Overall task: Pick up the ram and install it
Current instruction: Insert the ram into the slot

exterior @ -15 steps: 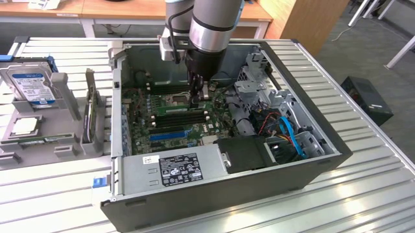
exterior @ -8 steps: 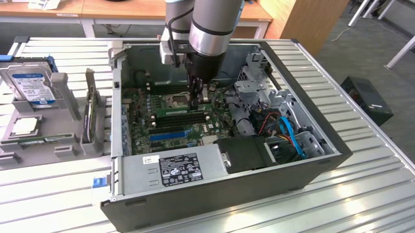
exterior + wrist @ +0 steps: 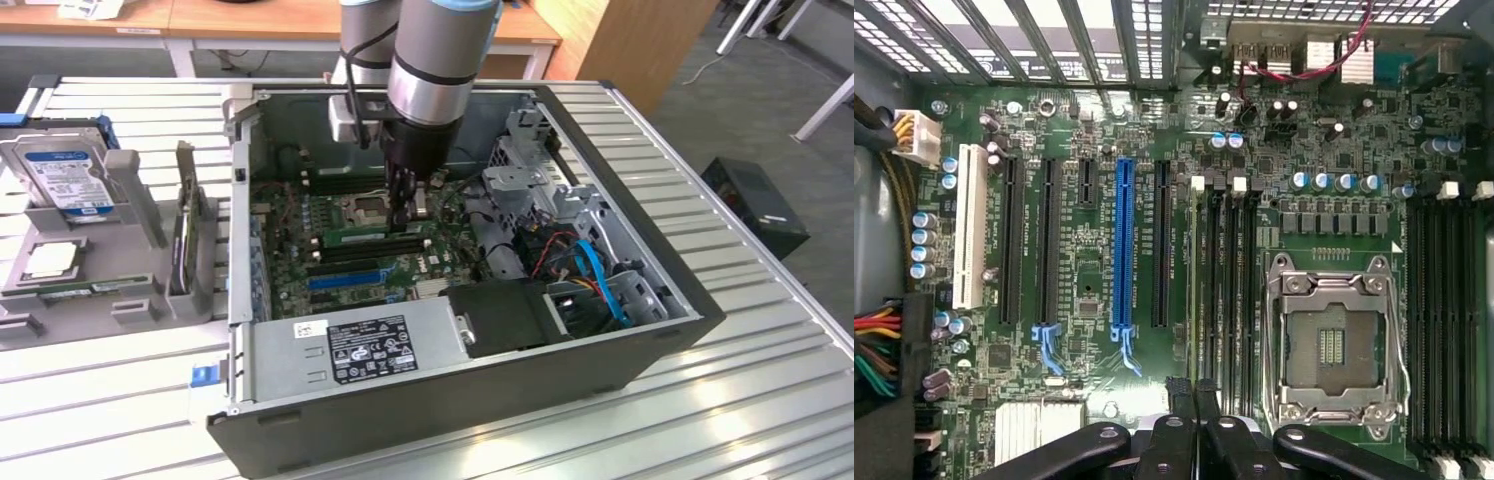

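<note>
One ram (image 3: pixel 379 238) stands on the motherboard (image 3: pixel 1104 125) beneath the closed end effector (image 3: pixel 1193 388); seating seems underway, needing straight downward pressure.

I can't read a single word or number here. The power supply (image 3: pixel 287 352), at the near end of the case, carries a black-and-white label (image 3: pixel 378 347) whose print is too fine. The hard drive (image 3: pixel 60 175), on the exterior view's left, has a blue-white label (image 3: pixel 67 180) that blurs. The white lettering (image 3: pixel 1138 262) beside the motherboard (image 3: pixel 1334 140) slots is illegible too.
</note>
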